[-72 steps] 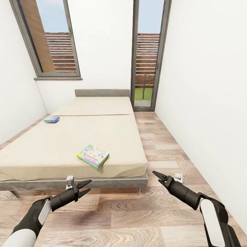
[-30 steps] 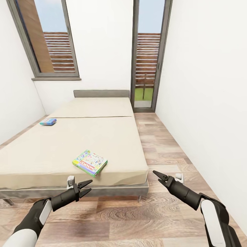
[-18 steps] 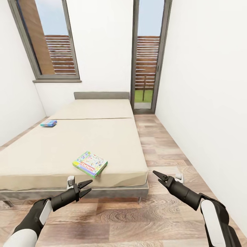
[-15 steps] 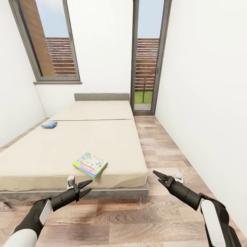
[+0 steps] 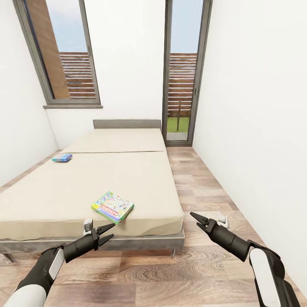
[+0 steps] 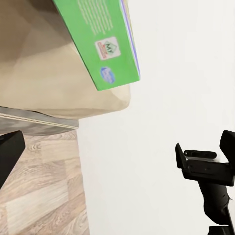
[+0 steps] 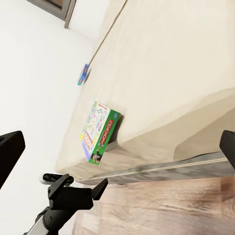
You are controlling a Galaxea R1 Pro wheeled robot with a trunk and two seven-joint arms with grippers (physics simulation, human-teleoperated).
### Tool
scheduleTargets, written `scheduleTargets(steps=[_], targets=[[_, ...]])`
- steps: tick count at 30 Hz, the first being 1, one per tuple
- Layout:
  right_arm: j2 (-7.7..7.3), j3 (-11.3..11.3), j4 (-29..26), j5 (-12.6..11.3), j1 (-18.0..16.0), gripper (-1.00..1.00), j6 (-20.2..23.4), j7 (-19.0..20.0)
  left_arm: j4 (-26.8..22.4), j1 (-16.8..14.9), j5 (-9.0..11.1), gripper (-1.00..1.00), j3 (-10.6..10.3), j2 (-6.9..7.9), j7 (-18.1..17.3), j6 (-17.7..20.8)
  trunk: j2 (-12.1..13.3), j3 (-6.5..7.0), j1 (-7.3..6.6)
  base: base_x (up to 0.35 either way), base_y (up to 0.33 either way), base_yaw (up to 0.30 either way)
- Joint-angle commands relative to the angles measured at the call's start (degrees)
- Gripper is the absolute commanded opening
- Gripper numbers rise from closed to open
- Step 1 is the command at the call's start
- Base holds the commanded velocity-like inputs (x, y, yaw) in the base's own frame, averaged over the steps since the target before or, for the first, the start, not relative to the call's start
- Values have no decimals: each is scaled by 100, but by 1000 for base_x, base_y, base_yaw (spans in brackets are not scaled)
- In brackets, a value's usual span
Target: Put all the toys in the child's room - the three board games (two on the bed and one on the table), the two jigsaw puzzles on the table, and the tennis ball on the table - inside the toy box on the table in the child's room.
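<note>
As the head view has it, the green board game (image 5: pixel 112 207) lies flat near the bed (image 5: pixel 140 179) front edge, a blue board game (image 5: pixel 62 158) far left; left gripper (image 5: pixel 103 235) and right gripper (image 5: pixel 197 220) hover before it, fingers spread, empty. Left wrist view: green box edge overhangs close. Right wrist view: both games lie apart; best to close in squarely and pinch the near box's overhanging edge.

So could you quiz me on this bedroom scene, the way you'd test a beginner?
1. True or false: the green board game lies on the bed, near its foot edge.
2. Which is nearer the robot: A, the green board game, or B, the blue board game?
3. Fill in: the left claw and the right claw are both ____, holding nothing.

Key: 1 true. 2 A. 3 open.
</note>
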Motion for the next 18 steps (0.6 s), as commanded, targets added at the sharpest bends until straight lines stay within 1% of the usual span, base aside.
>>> scheduleTargets(steps=[1,4,9,18], targets=[[6,-17,-6,32,-6,100,34,40,2,-3,12,100,3,2,-10,44,-2,-5,-1,0,0,0],[5,-17,-9,32,-6,100,34,45,2,-3,12,100,0,4,-11,44,-2,-5,-1,17,0,0],[4,-17,-3,32,-6,100,34,46,2,-3,12,100,-1,5,-10,44,-2,-5,-1,93,0,0],[4,-17,4,32,-6,100,34,47,2,-3,12,100,-1,5,-6,44,-2,-5,-1,13,0,0]])
